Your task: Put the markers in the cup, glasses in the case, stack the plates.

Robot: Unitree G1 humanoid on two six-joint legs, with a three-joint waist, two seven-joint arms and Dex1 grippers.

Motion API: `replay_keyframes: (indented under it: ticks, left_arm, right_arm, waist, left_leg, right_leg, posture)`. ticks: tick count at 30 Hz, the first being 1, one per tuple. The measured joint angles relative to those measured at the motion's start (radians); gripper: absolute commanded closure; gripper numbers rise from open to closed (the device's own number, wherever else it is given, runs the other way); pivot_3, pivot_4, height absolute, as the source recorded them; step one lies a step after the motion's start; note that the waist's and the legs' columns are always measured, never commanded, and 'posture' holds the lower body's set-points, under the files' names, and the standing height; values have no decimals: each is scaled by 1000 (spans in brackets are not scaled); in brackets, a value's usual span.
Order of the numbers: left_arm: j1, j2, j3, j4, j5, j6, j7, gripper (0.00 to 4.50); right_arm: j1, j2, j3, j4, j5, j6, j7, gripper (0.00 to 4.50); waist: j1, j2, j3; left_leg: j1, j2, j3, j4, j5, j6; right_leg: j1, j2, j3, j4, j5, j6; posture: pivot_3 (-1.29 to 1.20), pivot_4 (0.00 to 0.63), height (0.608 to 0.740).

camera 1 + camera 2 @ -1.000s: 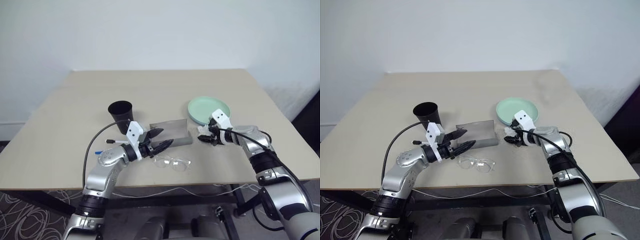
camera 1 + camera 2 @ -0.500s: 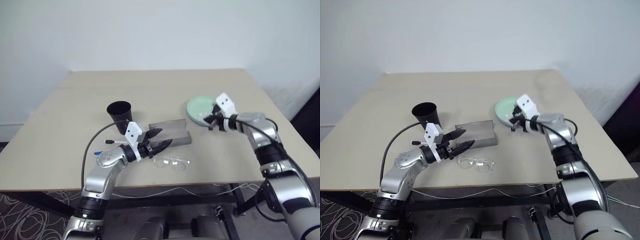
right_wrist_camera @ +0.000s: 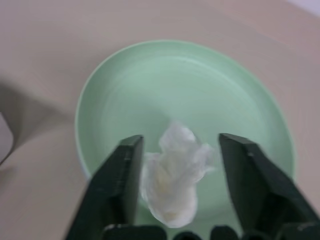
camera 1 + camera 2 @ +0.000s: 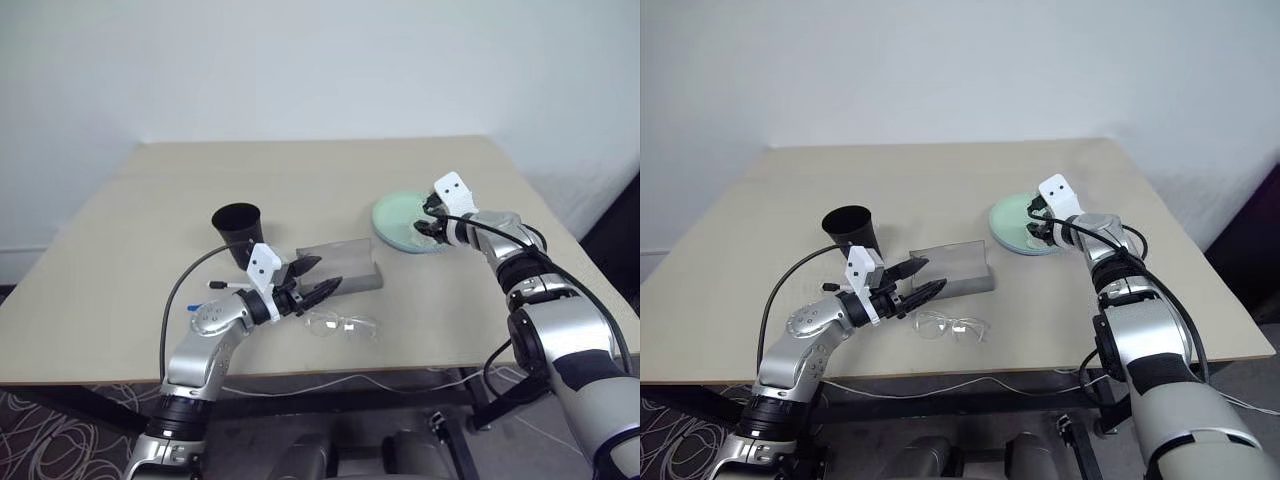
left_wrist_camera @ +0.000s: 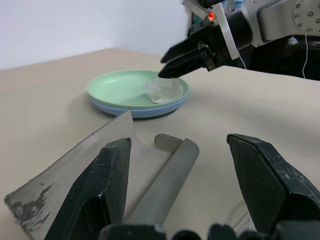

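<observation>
The right gripper [image 3: 175,200] hangs over the stacked plates [image 5: 135,95], jaws spread around a crumpled white wad [image 3: 172,172] lying in the mint one, not pinching it. The left gripper [image 5: 180,180], jaws spread and empty, faces the open case [image 4: 340,268]. The glasses [image 4: 344,325] lie on the bench [image 4: 300,180] just before it; they look light, brittle and slippery, best taken at the bridge.

Mint green plate [image 5: 122,86] stacked on the light blue plate [image 5: 145,112], right of the open grey case [image 4: 342,268]. Black cup [image 4: 237,229] upright left of it; clear glasses [image 4: 343,325] lie just in front.
</observation>
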Motion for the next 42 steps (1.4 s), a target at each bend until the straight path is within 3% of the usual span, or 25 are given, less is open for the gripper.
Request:
replay_keyframes:
  ticks: [6,10,13,16,23,35,38,40,42]
  left_arm:
    - [-9,24,-5,-4,0,12,-24,1249]
    - [-91,95,-20,30,1,39,-109,1249]
    - [-203,169,-68,103,4,84,-237,1249]
    - [-308,217,-119,190,22,105,-355,1249]
    - [-527,230,-309,377,148,52,-621,1249]
    - [-687,161,-468,702,343,-187,-820,1249]
    - [-696,126,-478,746,370,-228,-823,1838]
    - [-697,97,-478,773,391,-252,-822,2490]
    - [-697,80,-478,785,403,-275,-812,2490]
  right_arm:
    - [13,-11,-11,-8,3,-60,45,1515]
    - [146,-43,-25,-181,60,-127,274,1515]
    - [343,-88,-9,-425,123,-131,490,1515]
    - [457,-102,15,-562,144,-100,577,1515]
    - [546,-91,26,-751,193,-11,599,1515]
    - [670,-97,24,-920,236,74,569,1515]
    - [696,-97,23,-957,243,89,548,1479]
    - [713,-95,23,-978,245,101,530,1479]
    - [730,-96,21,-999,246,109,517,1479]
  waist:
    - [-11,0,0]
    - [-16,0,0]
    - [-16,1,0]
    - [-26,1,1]
    - [-30,2,1]
    - [-25,0,2]
    - [-25,-1,2]
    - [-25,-1,2]
    - [-25,-1,2]
  left_leg:
    - [2,0,0,0,0,0]
    - [5,0,-3,1,0,0]
    - [8,-1,-5,1,0,0]
    - [8,-2,-4,2,0,0]
    - [8,0,-6,2,-1,0]
    - [-1,-2,-6,2,-1,0]
    - [-4,-2,-6,3,0,1]
    - [-8,-2,-6,5,0,1]
    - [-8,-2,-6,5,0,2]
  right_leg:
    - [2,1,0,0,0,0]
    - [7,1,-2,-1,-1,1]
    - [11,0,-3,-1,-3,4]
    - [11,-1,-2,0,-3,3]
    - [11,-1,-3,0,-4,1]
    - [3,-3,-3,-1,-3,5]
    - [1,-2,-3,-1,-3,5]
    - [-3,-2,-3,0,-3,5]
    - [-3,-2,-3,0,-3,5]
  posture:
    - [0,0,740]
    - [0,0,740]
    - [0,0,740]
    - [0,0,740]
    - [0,0,740]
    - [0,0,740]
    - [0,0,740]
    - [0,0,740]
    - [0,0,740]
